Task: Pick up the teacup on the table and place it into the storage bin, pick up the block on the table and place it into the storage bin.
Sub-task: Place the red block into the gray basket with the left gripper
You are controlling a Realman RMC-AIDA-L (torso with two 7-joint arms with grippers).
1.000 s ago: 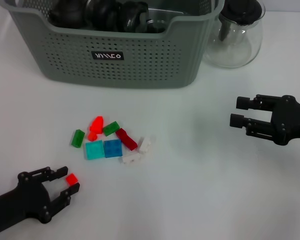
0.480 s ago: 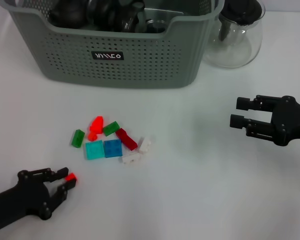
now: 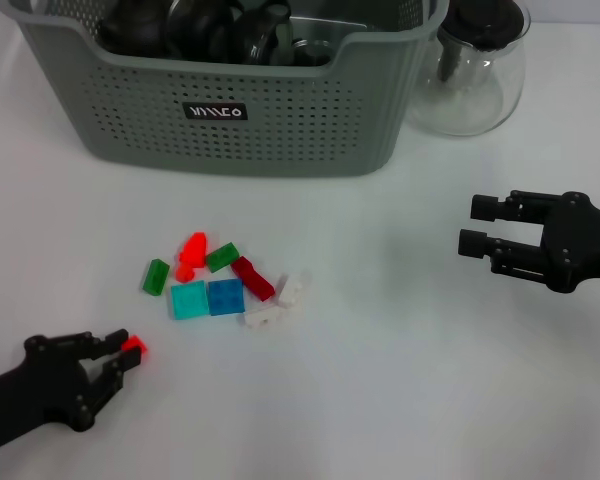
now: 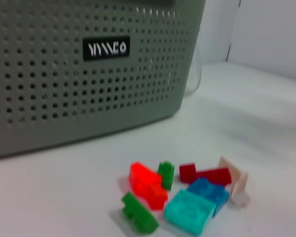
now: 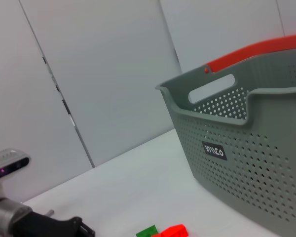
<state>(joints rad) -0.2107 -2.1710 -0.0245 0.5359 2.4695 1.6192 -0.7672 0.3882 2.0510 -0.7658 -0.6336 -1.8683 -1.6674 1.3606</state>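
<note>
Storage bin point(image 3: 280, 120) holds dark teacups point(image 3: 195, 25). Left gripper point(image 3: 115, 355) pinches red block point(image 3: 133, 346); right gripper point(image 3: 472, 225) parted, empty.

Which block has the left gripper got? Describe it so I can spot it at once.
Start at the grey-green storage bin and drop to the cluster of small blocks on the white table before it. Nearer the robot, to its left, the left gripper pinches a tiny red block, the only one apart from the cluster.
</note>
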